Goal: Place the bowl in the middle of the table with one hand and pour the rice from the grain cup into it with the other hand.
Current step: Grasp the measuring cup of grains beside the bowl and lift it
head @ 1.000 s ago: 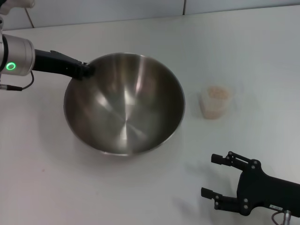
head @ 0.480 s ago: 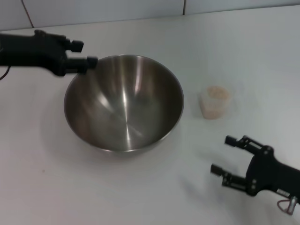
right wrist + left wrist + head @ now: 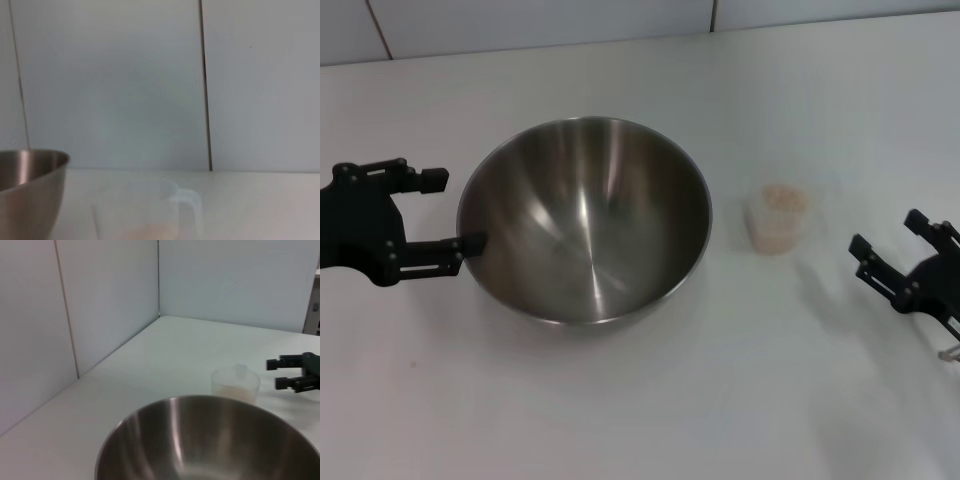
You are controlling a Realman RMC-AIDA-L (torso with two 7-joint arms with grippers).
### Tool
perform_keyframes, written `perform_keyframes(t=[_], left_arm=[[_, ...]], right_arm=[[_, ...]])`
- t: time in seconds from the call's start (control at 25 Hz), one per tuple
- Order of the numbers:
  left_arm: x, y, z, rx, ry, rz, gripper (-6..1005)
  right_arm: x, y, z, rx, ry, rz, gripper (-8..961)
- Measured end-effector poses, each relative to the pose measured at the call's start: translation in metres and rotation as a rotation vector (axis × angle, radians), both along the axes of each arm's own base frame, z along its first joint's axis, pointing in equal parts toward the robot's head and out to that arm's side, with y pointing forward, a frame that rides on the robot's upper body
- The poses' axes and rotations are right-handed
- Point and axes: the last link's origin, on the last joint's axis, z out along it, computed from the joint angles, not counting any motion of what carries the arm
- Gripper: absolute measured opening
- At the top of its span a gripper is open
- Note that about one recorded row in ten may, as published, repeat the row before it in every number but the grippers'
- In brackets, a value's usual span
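The bowl [image 3: 584,220] sits upright near the centre of the head view on the table [image 3: 620,420]. Its steel interior is bare: no grains in it. The grain cup [image 3: 778,218] stands upright to the right of the bowl, apart from it, centre-right of the frame. The rice [image 3: 784,198] lies inside the cup as a pale mass; fill level cannot be judged exactly.

The left gripper [image 3: 440,210] is at the left edge of the frame, level with the bowl. Its fingers are spread wide and hold nothing. The lower fingertip lies against or just beside the bowl's left rim; contact cannot be confirmed. The upper finger is clear of the bowl.

The right gripper [image 3: 888,243] is at the right edge of the frame, near the cup but not touching it. Its fingers are spread apart, pointing toward the cup, and hold nothing.

In the left wrist view, bowl [image 3: 210,445], cup [image 3: 236,385] and the right gripper [image 3: 272,372] line up in that order, the cup between the other two.
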Motion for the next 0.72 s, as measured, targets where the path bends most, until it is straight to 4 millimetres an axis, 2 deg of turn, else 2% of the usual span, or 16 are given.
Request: perform_keyframes(t=[0.28,0.72], left_arm=[[-0.005,0.000,-0.009,-0.032,-0.016,0.021,805],[-0.003,0.006,-0.014,-0.050,-0.024,0.019,805]], right_arm=[[-0.006,0.033,-0.012,-0.032,-0.037,-0.029,817],[-0.012,0.053,-0.012,-0.025,-0.041,-0.036,818]])
